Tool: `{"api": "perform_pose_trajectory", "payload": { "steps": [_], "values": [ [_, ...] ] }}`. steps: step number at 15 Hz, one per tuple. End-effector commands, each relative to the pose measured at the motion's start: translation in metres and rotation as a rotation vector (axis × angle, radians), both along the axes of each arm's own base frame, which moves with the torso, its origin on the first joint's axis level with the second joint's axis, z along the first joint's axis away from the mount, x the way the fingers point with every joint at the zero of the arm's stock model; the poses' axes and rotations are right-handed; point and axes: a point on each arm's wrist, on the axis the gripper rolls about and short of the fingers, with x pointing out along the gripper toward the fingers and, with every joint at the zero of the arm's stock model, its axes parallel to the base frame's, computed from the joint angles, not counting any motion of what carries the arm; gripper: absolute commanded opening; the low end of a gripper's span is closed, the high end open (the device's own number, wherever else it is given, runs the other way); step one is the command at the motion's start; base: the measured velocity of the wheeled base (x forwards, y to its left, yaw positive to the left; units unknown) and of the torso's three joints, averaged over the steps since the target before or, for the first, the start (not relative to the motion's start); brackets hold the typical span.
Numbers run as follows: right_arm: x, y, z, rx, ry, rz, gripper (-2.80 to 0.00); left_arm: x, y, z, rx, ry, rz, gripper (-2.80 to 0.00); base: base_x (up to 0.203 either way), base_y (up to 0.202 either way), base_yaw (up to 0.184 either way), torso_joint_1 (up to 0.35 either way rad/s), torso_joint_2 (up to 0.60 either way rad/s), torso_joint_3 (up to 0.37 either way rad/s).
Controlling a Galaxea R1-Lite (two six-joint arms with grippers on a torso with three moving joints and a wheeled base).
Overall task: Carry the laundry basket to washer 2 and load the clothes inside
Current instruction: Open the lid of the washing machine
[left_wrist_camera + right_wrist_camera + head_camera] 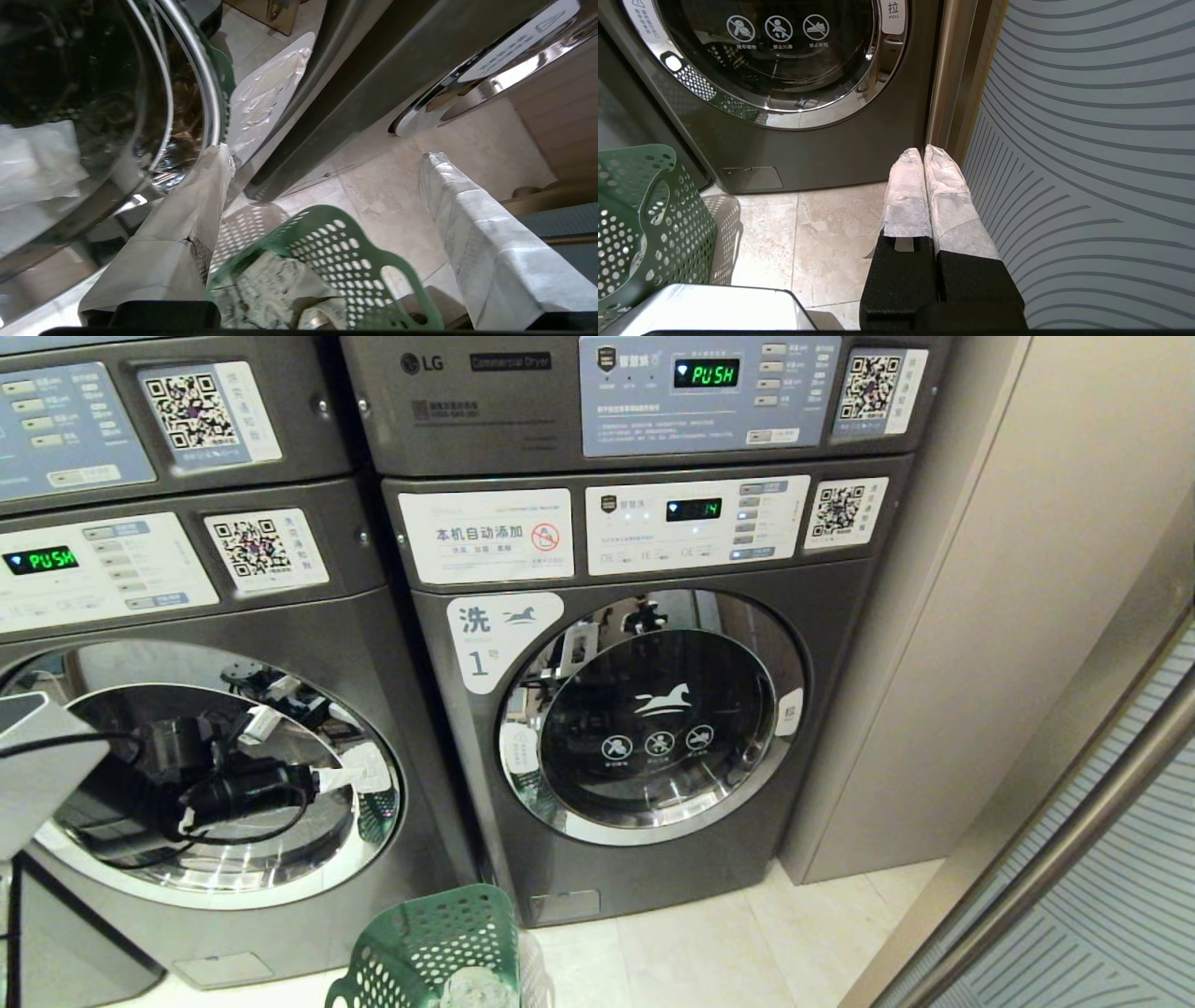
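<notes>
The green laundry basket stands on the floor in front of the gap between the two washers, with the clothes inside it. The left machine is washer 2; its number label does not show and its round door is shut. My left gripper hangs in front of that door, open and empty. From the left wrist, the basket and the pale patterned clothes lie below the spread fingers. My right gripper is shut on nothing, well above the floor.
Washer 1 stands on the right with its door closed and a dryer stacked above it. A beige wall panel and a striped glass door with a metal bar close off the right side. Pale tiles cover the floor.
</notes>
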Motion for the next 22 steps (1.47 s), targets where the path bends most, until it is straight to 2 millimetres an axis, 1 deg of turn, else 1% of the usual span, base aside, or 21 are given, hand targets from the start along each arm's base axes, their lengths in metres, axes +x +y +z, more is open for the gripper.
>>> {"api": "perform_pose_trajectory", "payload": {
  "steps": [1, 3, 6, 9, 12, 15, 19, 22],
  "values": [
    [0.0, 0.0, 0.0, 0.0, -0.001, 0.002, -2.8, 0.006, -0.005, 0.0, -0.04, 0.014, 0.0, 0.0, 0.0, 0.0, 0.0, 0.0, 0.0, 0.0],
    [0.0, 0.0, 0.0, 0.0, 0.0, 0.0, -2.8, 0.011, -0.006, 0.002, -0.053, 0.016, 0.003, 0.0, 0.0, 0.0, 0.0, 0.0, 0.0, 0.0],
    [0.0, 0.0, 0.0, 0.0, 0.001, 0.0, -2.8, 0.015, -0.006, -0.006, -0.061, 0.055, 0.01, 0.0, 0.0, 0.0, 0.0, 0.0, 0.0, 0.0],
    [0.0, 0.0, 0.0, 0.0, 0.001, 0.0, -2.8, 0.017, -0.004, -0.009, -0.045, 0.082, 0.048, 0.0, 0.0, 0.0, 0.0, 0.0, 0.0, 0.0],
    [0.0, 0.0, 0.0, 0.0, 0.001, 0.001, -2.8, 0.023, -0.002, -0.009, -0.018, 0.074, 0.086, 0.0, 0.0, 0.0, 0.0, 0.0, 0.0, 0.0],
    [0.0, 0.0, 0.0, 0.0, 0.001, 0.002, -2.8, 0.024, -0.002, -0.009, -0.016, 0.075, 0.09, 0.0, 0.0, 0.0, 0.0, 0.0, 0.0, 0.0],
    [0.0, 0.0, 0.0, 0.0, 0.001, 0.002, -2.8, 0.03, -0.011, -0.016, -0.016, 0.082, 0.077, 0.0, 0.0, 0.0, 0.0, 0.0, 0.0, 0.0],
    [0.0, 0.0, 0.0, 0.0, 0.001, 0.002, -2.8, 0.033, -0.019, -0.014, -0.019, 0.073, 0.064, 0.0, 0.0, 0.0, 0.0, 0.0, 0.0, 0.0]
  ]
}}
